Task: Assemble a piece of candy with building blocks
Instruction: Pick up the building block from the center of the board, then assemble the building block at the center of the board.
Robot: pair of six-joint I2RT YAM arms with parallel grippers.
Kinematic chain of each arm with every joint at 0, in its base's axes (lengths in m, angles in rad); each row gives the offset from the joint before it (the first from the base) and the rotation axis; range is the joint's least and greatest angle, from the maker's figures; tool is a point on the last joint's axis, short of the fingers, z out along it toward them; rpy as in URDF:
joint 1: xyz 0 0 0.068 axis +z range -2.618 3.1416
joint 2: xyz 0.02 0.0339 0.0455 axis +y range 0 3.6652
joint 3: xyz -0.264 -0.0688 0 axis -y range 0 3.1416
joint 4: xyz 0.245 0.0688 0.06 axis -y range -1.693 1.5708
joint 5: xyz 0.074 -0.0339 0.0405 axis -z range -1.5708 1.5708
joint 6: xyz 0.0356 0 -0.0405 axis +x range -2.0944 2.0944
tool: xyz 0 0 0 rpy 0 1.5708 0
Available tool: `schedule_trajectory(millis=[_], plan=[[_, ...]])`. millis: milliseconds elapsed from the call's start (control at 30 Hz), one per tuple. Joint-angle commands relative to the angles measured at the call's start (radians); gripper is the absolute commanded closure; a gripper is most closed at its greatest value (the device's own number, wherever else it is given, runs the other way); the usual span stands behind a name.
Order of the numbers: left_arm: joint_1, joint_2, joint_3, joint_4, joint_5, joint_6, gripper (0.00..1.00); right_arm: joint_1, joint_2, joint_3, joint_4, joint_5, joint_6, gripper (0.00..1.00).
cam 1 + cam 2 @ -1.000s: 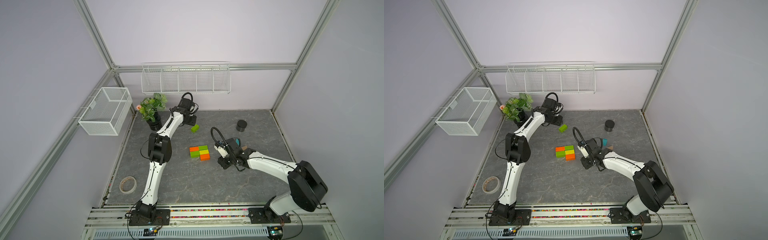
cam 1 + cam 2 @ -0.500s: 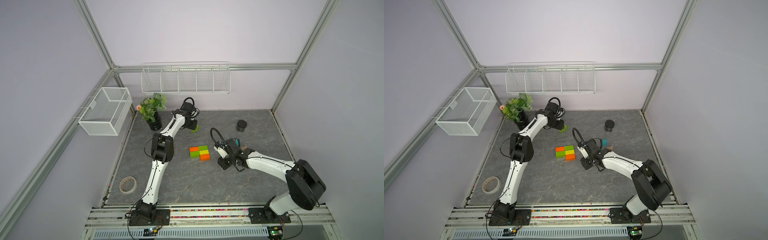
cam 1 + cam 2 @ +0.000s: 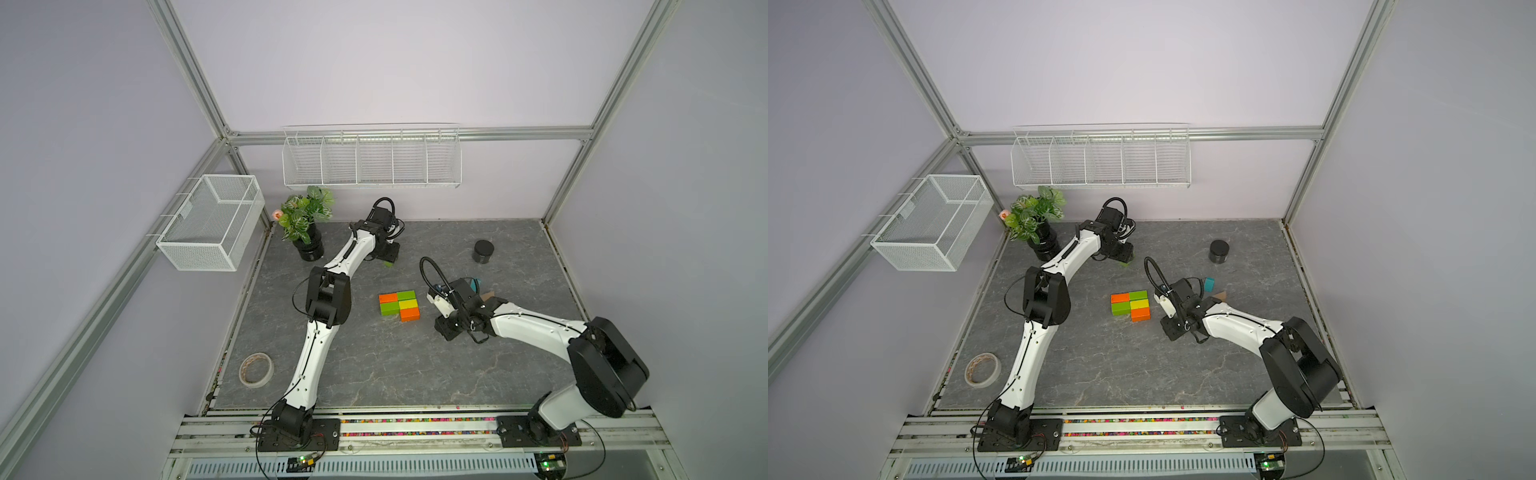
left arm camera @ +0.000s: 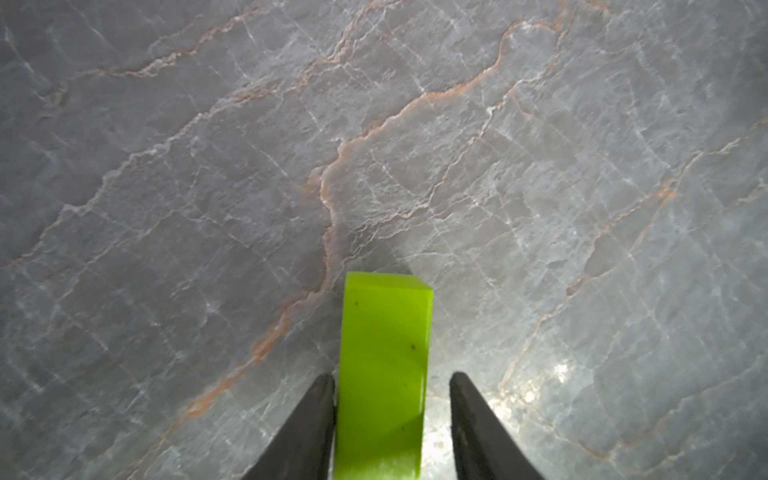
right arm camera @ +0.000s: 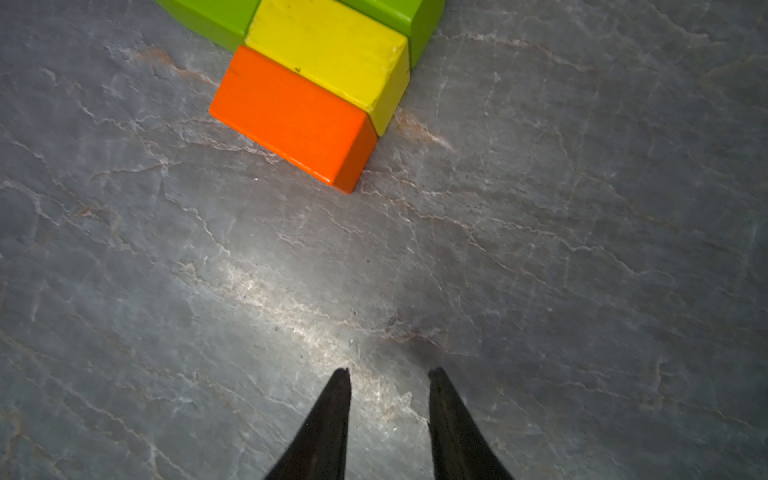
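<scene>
Table's (image 3: 374,374) green brick (image 3: 389,263) seems hidden beneath left gripper (image 3: 386,254).

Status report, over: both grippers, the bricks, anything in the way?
Left gripper open, astride loose green brick. Right gripper open, empty, beside five-brick cluster. Nothing blocks the free slot.

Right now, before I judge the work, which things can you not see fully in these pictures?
1. The green brick: in both top views the left pincer covers nearly all of it; in the left wrist view the picture's edge cuts off its near end.
2. The tan triangle: the right arm hides most of it in both top views.
3. The teal triangle: partly behind that arm.
4. The candy: the right wrist view's edge cuts off most.
</scene>
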Motion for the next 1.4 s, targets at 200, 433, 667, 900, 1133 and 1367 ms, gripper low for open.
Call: schedule_trajectory(millis=[200,433,667,900,1133,1367], plan=[[-0.001,0.027,0.014,0.023,-0.066,-0.008,0.89,0.009,0.023,0.032,-0.011,-0.022,0.017,0.64],[0.008,-0.043,-0.020,0.031,-0.204,-0.085,1.00,0.010,0.032,0.032,-0.010,-0.023,0.017,0.65],[0.024,-0.374,-0.294,0.073,-0.161,-0.056,1.00,0.011,0.041,0.026,0.010,-0.018,0.017,0.64],[0.023,-0.658,-0.487,0.053,0.157,0.042,1.00,0.010,0.079,0.043,0.012,-0.010,0.027,0.66],[0.006,-0.810,-0.693,-0.032,0.198,0.061,1.00,-0.003,-0.057,0.016,0.051,0.023,0.051,0.63],[-0.155,-0.925,-0.830,-0.138,-0.188,0.028,1.00,-0.036,-0.156,-0.047,0.070,0.083,0.051,0.58]])
